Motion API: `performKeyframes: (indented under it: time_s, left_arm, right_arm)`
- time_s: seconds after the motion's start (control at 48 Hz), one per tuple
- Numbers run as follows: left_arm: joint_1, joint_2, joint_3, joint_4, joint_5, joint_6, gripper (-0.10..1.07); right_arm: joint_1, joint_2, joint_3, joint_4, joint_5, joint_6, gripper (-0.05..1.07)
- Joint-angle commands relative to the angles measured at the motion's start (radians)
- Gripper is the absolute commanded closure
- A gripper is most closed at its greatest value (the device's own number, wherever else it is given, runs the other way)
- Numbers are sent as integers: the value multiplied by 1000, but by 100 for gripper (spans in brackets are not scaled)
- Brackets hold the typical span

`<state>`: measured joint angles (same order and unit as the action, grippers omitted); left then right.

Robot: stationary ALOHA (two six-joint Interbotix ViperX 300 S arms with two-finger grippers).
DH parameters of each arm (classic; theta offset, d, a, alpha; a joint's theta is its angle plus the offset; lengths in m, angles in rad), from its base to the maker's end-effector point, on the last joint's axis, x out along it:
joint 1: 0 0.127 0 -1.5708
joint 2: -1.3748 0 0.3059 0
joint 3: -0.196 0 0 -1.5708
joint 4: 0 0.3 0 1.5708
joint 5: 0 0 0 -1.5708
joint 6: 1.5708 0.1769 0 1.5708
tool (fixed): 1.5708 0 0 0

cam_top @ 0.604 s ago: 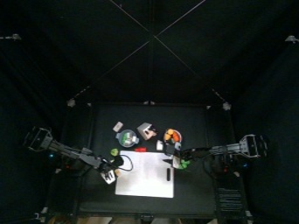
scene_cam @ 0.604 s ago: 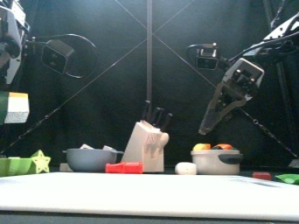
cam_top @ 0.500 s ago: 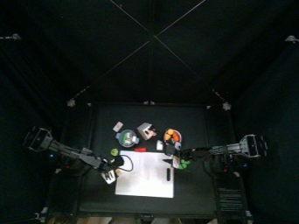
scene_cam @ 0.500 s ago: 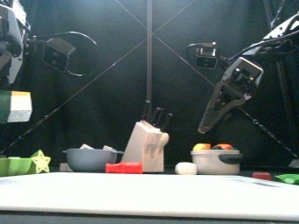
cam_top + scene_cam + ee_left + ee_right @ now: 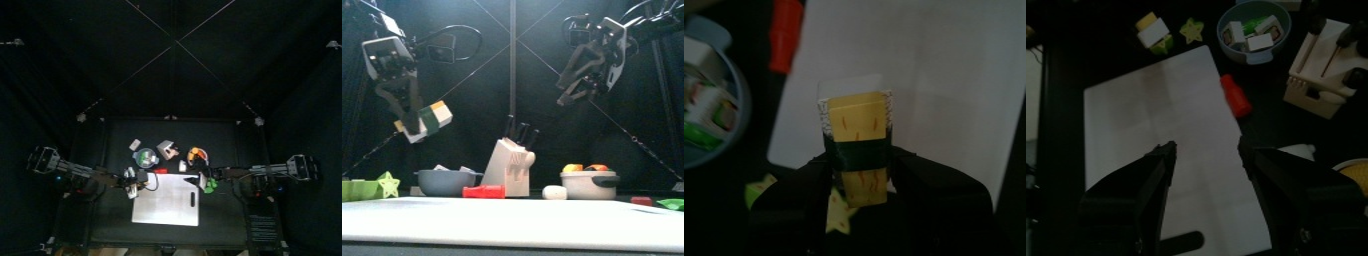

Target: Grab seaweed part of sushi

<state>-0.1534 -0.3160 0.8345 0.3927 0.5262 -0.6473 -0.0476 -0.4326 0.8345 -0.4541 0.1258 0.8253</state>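
Observation:
The sushi (image 5: 861, 128) is a yellow slab on white rice with a dark green seaweed band (image 5: 863, 160) around its middle. My left gripper (image 5: 862, 185) is shut on it at the seaweed end. In the front view the sushi (image 5: 425, 118) hangs tilted, well above the table on the left, in the left gripper (image 5: 405, 105). The white cutting board (image 5: 945, 80) lies below it. My right gripper (image 5: 580, 88) hangs high on the right with open jaws and nothing between them. In its own view the right gripper (image 5: 1216, 185) is over the board (image 5: 1166, 130).
Behind the board (image 5: 516, 215) stand a grey bowl (image 5: 449, 181), a red block (image 5: 484, 191), a knife block (image 5: 508, 165), a white ball (image 5: 555, 192) and a bowl of orange pieces (image 5: 589, 184). A green star (image 5: 389, 185) sits at the left edge.
My left gripper has swung in from the left edge toward the middle with the sushi. My right gripper has risen.

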Motion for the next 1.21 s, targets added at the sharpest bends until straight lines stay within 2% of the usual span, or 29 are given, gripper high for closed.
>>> performKeyframes:
  time_s: [0.0, 0.25, 0.375, 0.479, 0.604, 0.729, 0.938, 1.188]
  left_arm:
    - [15, 5, -28, 94, -74, 2, 38]
    - [61, 32, -51, 376, -143, 0, 38]
    - [71, 41, -72, 469, -147, 2, 38]
    - [72, 55, -89, 535, -153, 0, 38]
    - [77, 87, -106, 569, -170, -2, 38]
    - [81, 129, -141, 558, -195, -5, 38]
    - [114, 189, -199, 558, -178, -5, 38]
    - [143, 206, -206, 555, -192, -5, 38]
  right_arm:
    - [-8, -25, -41, 107, 14, -6, 15]
    - [-34, 5, -64, 403, 8, -5, 15]
    - [-32, 32, -77, 557, -31, -5, 15]
    - [-32, 52, -87, 624, -87, -8, 15]
    - [-32, 72, -91, 640, -190, -6, 14]
    - [-31, 104, -91, 649, -250, -6, 14]
    - [-28, 183, -110, 736, -268, -6, 14]
    - [-28, 236, -129, 805, -267, -6, 13]
